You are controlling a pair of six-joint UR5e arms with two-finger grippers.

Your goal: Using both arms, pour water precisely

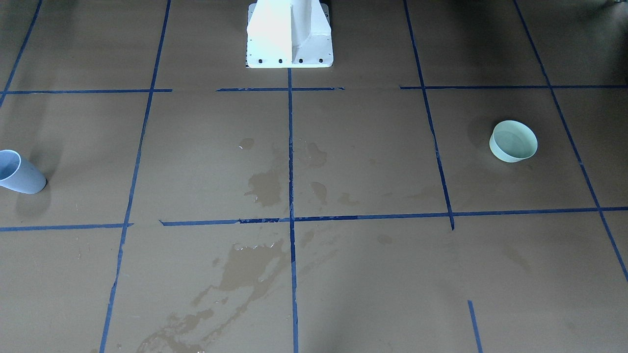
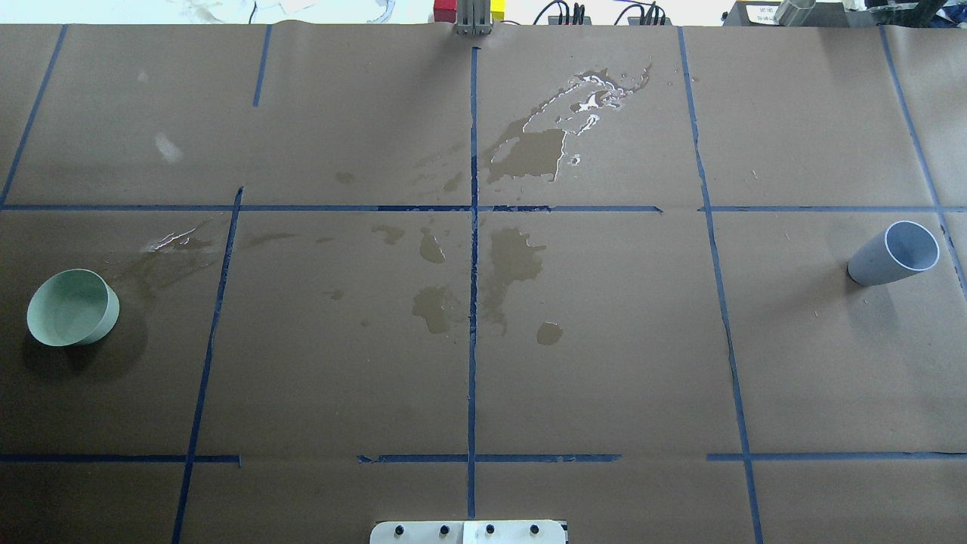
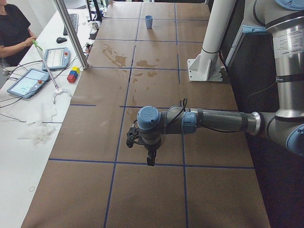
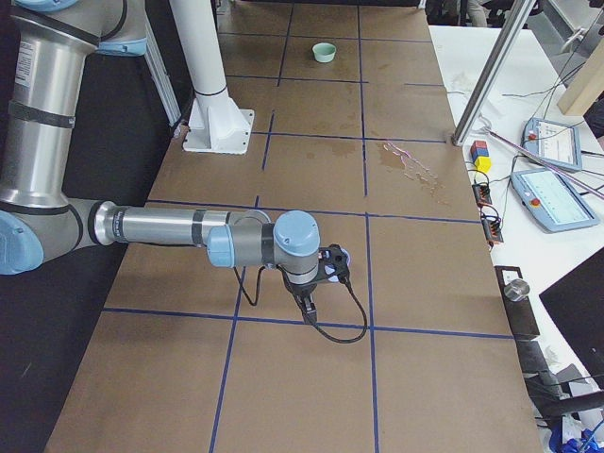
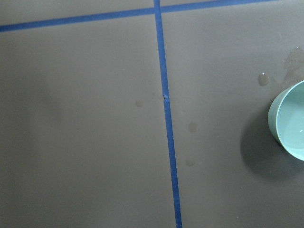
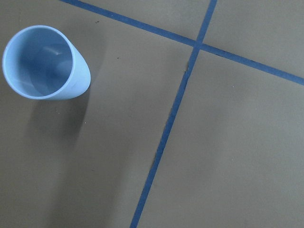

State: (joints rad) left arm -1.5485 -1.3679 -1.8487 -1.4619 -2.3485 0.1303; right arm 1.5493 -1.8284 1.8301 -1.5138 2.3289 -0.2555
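A pale green bowl [image 2: 73,307] stands at the table's left end; it also shows in the front view [image 1: 513,142] and at the right edge of the left wrist view [image 5: 289,126], with a faint sheen inside. A light blue cup [image 2: 895,253] stands upright at the right end and shows in the right wrist view [image 6: 46,63]. My left gripper [image 3: 150,162] hangs fingers-down beyond the bowl end. My right gripper [image 4: 309,311] hangs near the cup end. Both show only in side views, so I cannot tell whether they are open or shut.
Dark wet stains [image 2: 521,151] and small puddles spread over the brown board around the centre. Blue tape lines [image 2: 473,302] grid the table. The white pedestal [image 1: 289,34] stands at the robot's edge. A bench with tablets [image 3: 28,80] and an operator [image 3: 14,28] is on the far side.
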